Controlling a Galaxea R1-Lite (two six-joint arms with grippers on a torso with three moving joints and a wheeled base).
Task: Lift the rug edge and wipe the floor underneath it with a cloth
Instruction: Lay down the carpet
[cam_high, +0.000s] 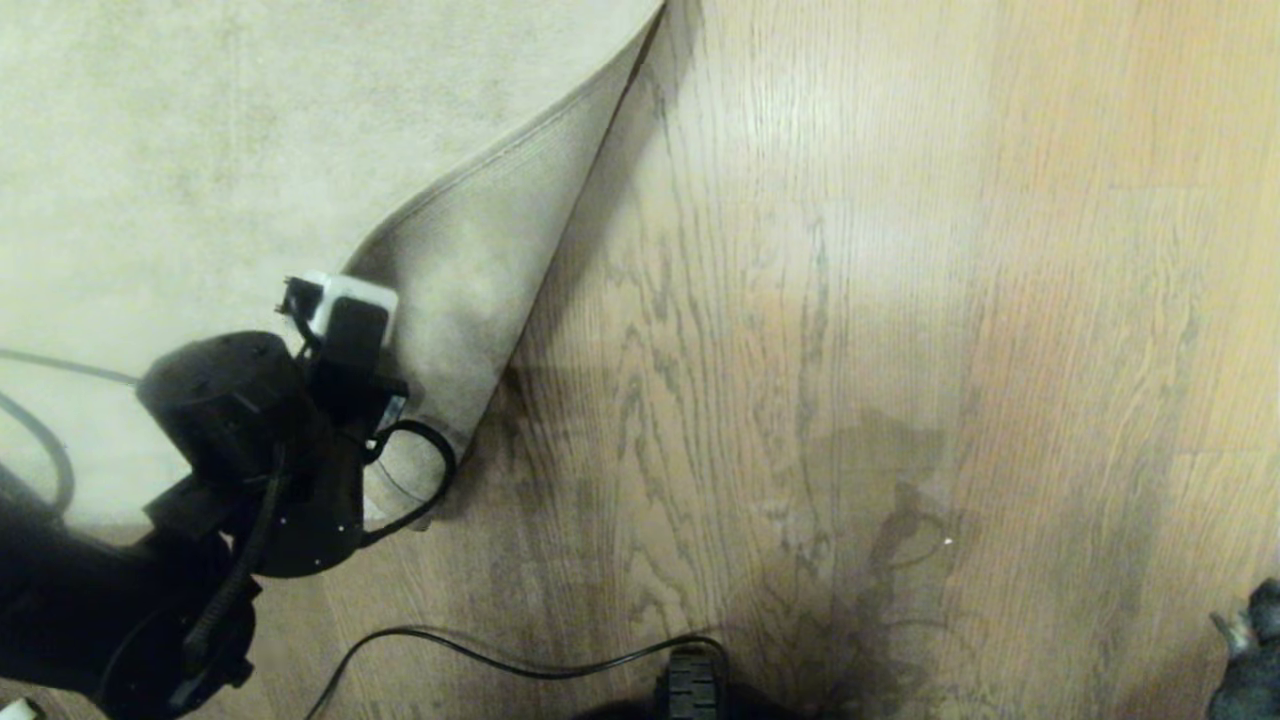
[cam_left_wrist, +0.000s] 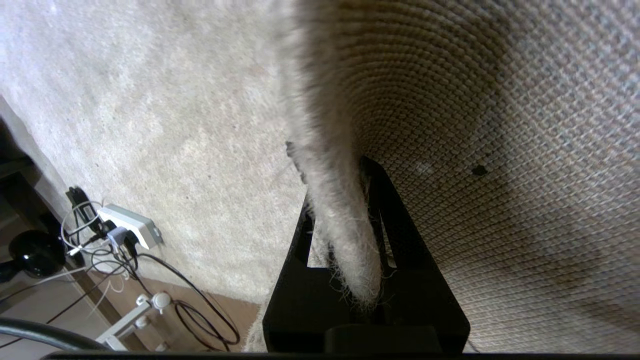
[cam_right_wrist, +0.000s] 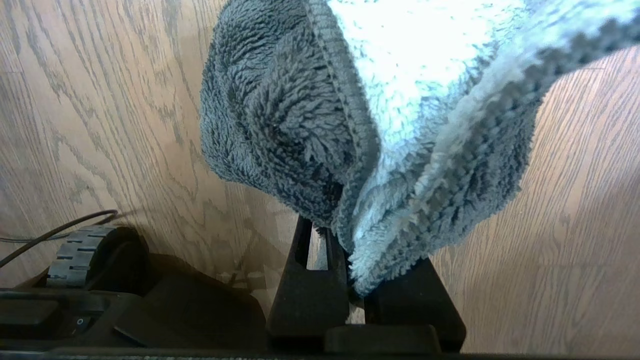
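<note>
The right gripper (cam_right_wrist: 345, 280), seen only in its wrist view, is clenched on the cloth (cam_right_wrist: 360, 130) above the floor (cam_right_wrist: 100, 125). The left gripper (cam_left_wrist: 342, 235) pinches the rug edge (cam_left_wrist: 330, 200); the head view shows the folded corner raised off the planks, its woven backing turned outward.

Warm light is glancing off bare planks while a white power strip (cam_left_wrist: 131, 226) and tangled cables (cam_left_wrist: 200, 310) are lying nearby.
</note>
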